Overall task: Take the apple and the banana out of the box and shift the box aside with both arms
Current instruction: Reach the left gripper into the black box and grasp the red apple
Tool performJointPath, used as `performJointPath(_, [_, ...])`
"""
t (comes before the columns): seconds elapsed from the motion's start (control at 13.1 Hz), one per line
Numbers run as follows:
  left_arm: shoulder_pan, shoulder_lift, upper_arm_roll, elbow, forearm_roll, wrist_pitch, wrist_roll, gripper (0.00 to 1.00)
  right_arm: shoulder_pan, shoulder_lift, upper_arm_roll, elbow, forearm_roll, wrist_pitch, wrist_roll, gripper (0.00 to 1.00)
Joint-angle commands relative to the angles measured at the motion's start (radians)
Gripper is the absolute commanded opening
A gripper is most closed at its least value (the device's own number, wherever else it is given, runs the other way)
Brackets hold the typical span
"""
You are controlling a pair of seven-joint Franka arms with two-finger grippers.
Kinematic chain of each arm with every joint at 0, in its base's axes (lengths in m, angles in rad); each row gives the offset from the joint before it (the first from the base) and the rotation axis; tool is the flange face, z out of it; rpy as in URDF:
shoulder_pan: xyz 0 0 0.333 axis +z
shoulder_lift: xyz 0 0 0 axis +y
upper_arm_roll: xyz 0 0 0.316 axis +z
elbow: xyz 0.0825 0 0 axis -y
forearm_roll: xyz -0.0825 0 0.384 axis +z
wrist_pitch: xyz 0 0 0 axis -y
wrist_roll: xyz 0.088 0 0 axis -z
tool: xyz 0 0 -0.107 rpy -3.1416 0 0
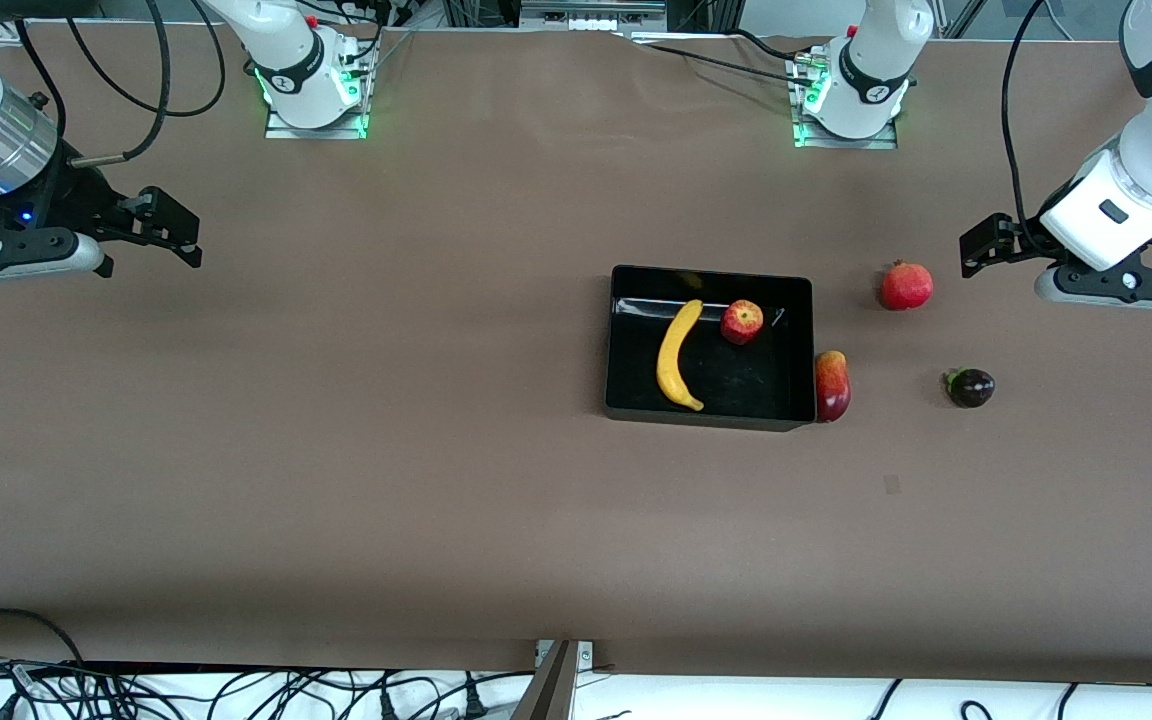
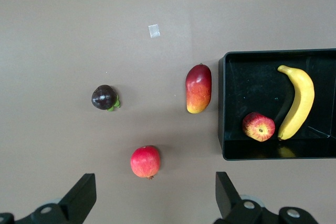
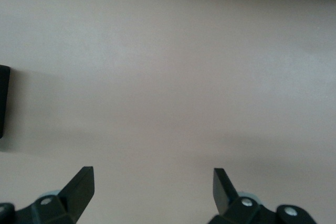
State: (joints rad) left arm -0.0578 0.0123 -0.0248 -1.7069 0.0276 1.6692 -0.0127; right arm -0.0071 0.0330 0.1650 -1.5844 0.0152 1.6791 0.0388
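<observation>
Box (image 1: 708,414) sitting on the bench (image 1: 436,500), toward the left arm's end. Inside it: banana (image 1: 677,356) lying with its long axis running roughly from the robots' side toward the front camera, slightly curved; apple (image 1: 742,322) resting just beside the banana's upper end, on the side toward the left arm, the two close but apparently not touching.

Left hand (image 1: 988,248) hanging over bare bench at the left arm's end, fingers spread wide, gripping nothing. Right hand (image 1: 168,230) waiting over the right arm's end of the bench, also spread wide and empty, well apart from the box.

Judging the left arm to be the nearer one to both fruits; the apple lies on its side of the box.

Clutter standing between that hand and the box: a pomegranate (image 1: 906,286), a dark round fruit (image 1: 970,387), and an elongated red-and-yellow fruit (image 1: 832,385) lying right against the box's outer wall. Open room for shifting the box is lying toward the right arm's end and nearer the front camera; the left arm's side is looking crowded.
</observation>
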Motion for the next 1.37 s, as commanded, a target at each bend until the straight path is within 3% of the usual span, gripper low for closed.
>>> performJointPath(0.0, [-0.004,0.018,0.006,0.042,-0.005,-0.026,-0.004,1.0,0.001,-0.004,0.001,0.004,-0.003,-0.013,0.006,1.0])
performJointPath(0.38, [-0.016,0.046,0.002,0.078,-0.006,-0.121,-0.006,1.0,0.001,-0.002,-0.005,0.004,-0.003,-0.015,0.006,1.0])
performJointPath(0.53, [-0.033,0.063,-0.052,0.052,-0.009,-0.17,-0.067,1.0,0.001,-0.002,-0.005,0.004,-0.003,-0.016,0.006,1.0])
performJointPath(0.76, [-0.04,0.187,-0.118,0.056,-0.012,-0.157,-0.145,1.0,0.001,-0.002,-0.005,0.004,-0.003,-0.016,0.006,1.0])
performJointPath(1.07, [-0.076,0.287,-0.198,-0.012,0.0,0.045,-0.355,1.0,0.001,-0.002,-0.005,0.004,-0.003,-0.016,0.006,1.0])
performJointPath(1.29, [-0.131,0.276,-0.205,-0.181,0.003,0.254,-0.491,1.0,0.001,-0.002,-0.005,0.004,-0.003,-0.016,0.004,1.0])
